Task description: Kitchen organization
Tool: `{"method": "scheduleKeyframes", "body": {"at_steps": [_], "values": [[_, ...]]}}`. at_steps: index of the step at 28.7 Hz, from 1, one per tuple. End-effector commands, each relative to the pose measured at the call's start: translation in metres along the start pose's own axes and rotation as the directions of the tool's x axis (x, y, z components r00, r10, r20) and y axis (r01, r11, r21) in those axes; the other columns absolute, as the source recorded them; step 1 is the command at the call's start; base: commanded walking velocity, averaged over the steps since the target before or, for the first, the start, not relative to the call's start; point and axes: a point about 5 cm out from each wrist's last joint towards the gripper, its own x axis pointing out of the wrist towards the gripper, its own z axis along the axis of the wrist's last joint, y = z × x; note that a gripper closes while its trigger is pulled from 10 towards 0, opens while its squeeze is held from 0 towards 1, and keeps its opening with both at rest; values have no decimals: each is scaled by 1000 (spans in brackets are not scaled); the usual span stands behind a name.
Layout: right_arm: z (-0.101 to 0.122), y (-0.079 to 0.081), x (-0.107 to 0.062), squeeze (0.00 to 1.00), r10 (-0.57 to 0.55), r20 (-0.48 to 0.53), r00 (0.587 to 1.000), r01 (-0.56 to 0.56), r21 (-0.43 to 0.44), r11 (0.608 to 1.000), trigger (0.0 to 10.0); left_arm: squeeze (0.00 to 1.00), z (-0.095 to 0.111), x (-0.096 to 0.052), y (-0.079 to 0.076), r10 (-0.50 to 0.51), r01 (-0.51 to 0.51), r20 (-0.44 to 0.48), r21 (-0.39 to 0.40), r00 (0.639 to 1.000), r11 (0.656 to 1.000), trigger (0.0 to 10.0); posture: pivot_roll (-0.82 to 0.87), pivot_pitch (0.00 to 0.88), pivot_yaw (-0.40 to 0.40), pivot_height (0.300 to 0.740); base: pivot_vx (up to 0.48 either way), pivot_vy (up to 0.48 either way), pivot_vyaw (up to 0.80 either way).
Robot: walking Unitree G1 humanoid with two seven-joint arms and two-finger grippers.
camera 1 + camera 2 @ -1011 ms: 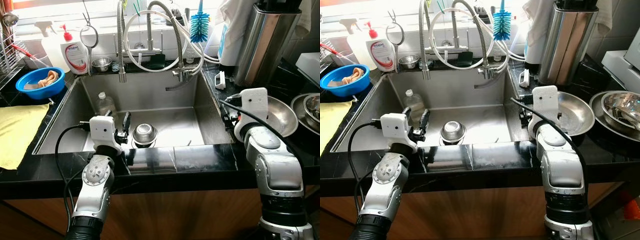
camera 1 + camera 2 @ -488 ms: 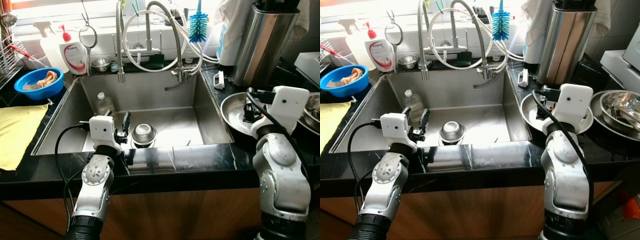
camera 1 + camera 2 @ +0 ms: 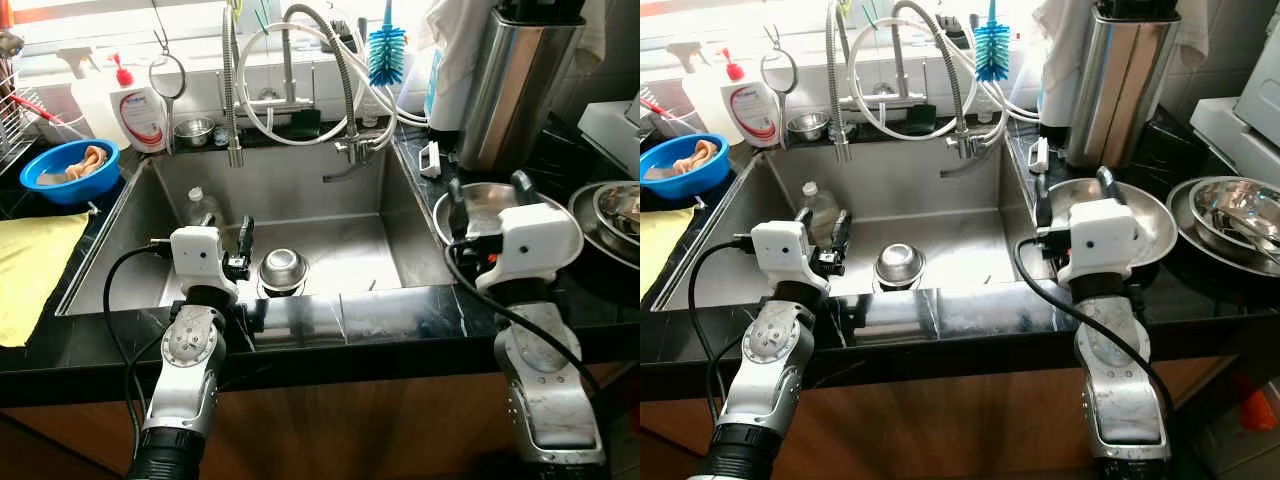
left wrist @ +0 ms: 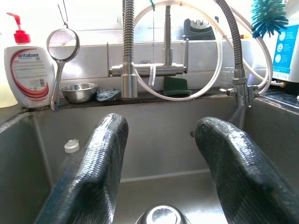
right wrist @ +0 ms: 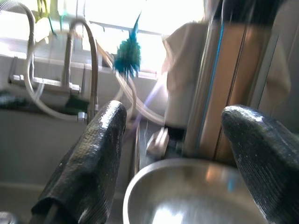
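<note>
**A:** What shifted in the last second?

**B:** The right arm. A second back its wrist sat by the sink's right edge, at the near rim of the steel bowl (image 3: 487, 203) on the counter. Half a second back it had swung out toward the stacked bowls (image 3: 1232, 210) at far right. At this moment it had come back in, and the right gripper (image 3: 487, 202) hovered low over the steel bowl, one finger to each side of it.

**A:** Fingers?

**B:** Spread wide. The right wrist view was blurred, but it showed the bowl's rim between and below the two black fingers (image 5: 96, 154), nothing pinched.

**A:** And the left?

**B:** Little changed. The left gripper (image 3: 232, 238) stayed over the sink (image 3: 400, 215) at the near wall, fingers parted, pointing toward the faucet (image 4: 128, 56). A small upturned steel bowl (image 3: 282, 268) lay on the sink floor just beyond it, with a plastic bottle (image 3: 199, 205) standing near the left wall.

**A:** Did the camera move?

**B:** Slightly; the whole scene slid a bit, so I discounted small shifts of the soap bottle (image 3: 140, 100) and blue bowl (image 3: 68, 165).

**A:** Meaning for the task?

**B:** My read: the right arm had lined up on the counter bowl as its next item, probably to grasp the rim. Nothing was yet held, so the tidying looked early.
</note>
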Motion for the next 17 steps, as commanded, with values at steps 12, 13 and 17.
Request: {"method": "scheduleKeyframes", "body": {"at_steps": [12,13,17], "values": [[15,5,12,0,-38,70,997,31,100,995,10000,0,3,4,5,15,-15,8,0,1000,1000,10000,-194,0,84,740,0,309,-405],[15,5,12,0,-41,68,997,33,105,994,10000,0,3,5,4,10,-10,14,16,1000,1000,10000,-191,0,84,740,0,0,-681],[16,6,13,0,-43,71,997,35,103,994,10000,0,4,5,4,9,-10,17,17,1000,1000,10000,-191,0,84,740,0,0,-677]]}}
